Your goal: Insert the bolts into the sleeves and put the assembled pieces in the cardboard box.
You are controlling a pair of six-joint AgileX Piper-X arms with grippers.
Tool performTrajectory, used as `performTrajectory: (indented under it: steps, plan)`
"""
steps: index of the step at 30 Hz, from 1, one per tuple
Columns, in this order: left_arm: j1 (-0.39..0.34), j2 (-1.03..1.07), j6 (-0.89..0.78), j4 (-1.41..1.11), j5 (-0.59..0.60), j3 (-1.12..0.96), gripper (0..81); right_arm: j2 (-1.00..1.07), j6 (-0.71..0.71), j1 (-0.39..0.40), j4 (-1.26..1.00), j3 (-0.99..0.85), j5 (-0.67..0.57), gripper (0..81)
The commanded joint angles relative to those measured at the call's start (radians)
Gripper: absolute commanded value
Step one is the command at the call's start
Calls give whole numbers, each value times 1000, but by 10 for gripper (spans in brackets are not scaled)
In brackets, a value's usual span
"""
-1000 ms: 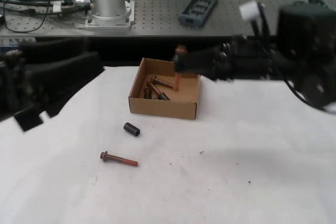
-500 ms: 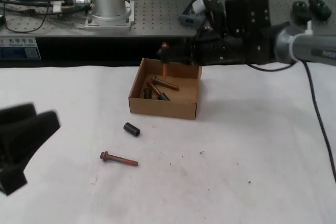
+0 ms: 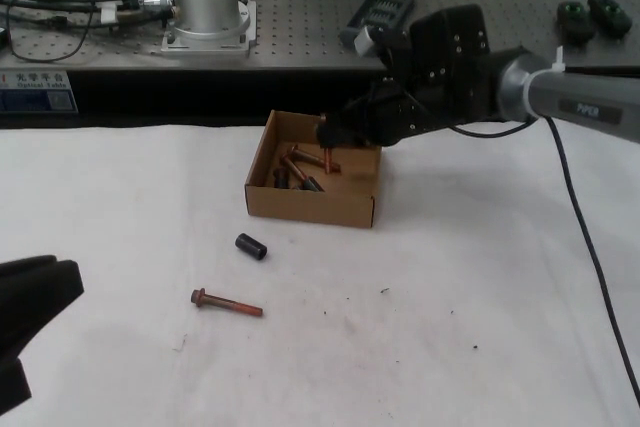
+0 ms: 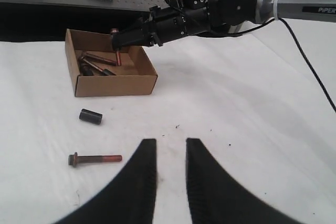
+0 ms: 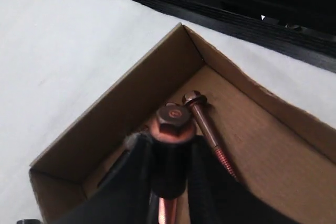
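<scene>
high: you look forward and down from behind | left wrist: low, facing the cardboard box [image 4: 115,84] from a way off | right wrist: close, down into that box | shared: box

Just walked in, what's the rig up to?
The right hand holds a bolt-and-sleeve assembly upright over the cardboard box, where other bolts lie. One loose sleeve and one loose bolt sit on the white cloth in front of the box. The left hand hangs mostly closed above the cloth, holding nothing.
</scene>
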Motion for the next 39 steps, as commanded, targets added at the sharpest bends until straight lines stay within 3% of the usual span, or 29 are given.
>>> performTrajectory:
  steps: [1, 3, 4, 7, 11, 17, 21, 25, 39]
  plan:
    - [2, -10, 11, -1, -5, -19, 153, -30, 25, -7, 3, -22, -5, 235]
    - [2, -10, 11, -3, 6, -19, 162, -40, 57, -7, 11, -22, 1, 407]
    - [2, -10, 11, -3, 5, -19, 186, -47, 69, -7, 20, -22, 5, 438]
    - [2, -10, 11, -3, 5, -19, 300, -87, 42, -7, 109, -22, 12, 379]
    - [2, -10, -21, -3, -50, -19, 433, -155, -104, 2, 336, -22, 26, 333]
    - [2, -10, -23, -3, -125, -19, 407, -207, -258, 112, 538, 3, 157, 331]
    - [2, -10, -23, -3, -213, -19, 400, -174, -256, 207, 485, 2, 163, 331]
    - [2, -10, -28, 2, -235, -22, 400, -137, -217, 272, 458, -2, 249, 331]
    - [2, -13, -38, 243, -248, -103, 400, -38, -256, 307, 470, -54, 397, 331]
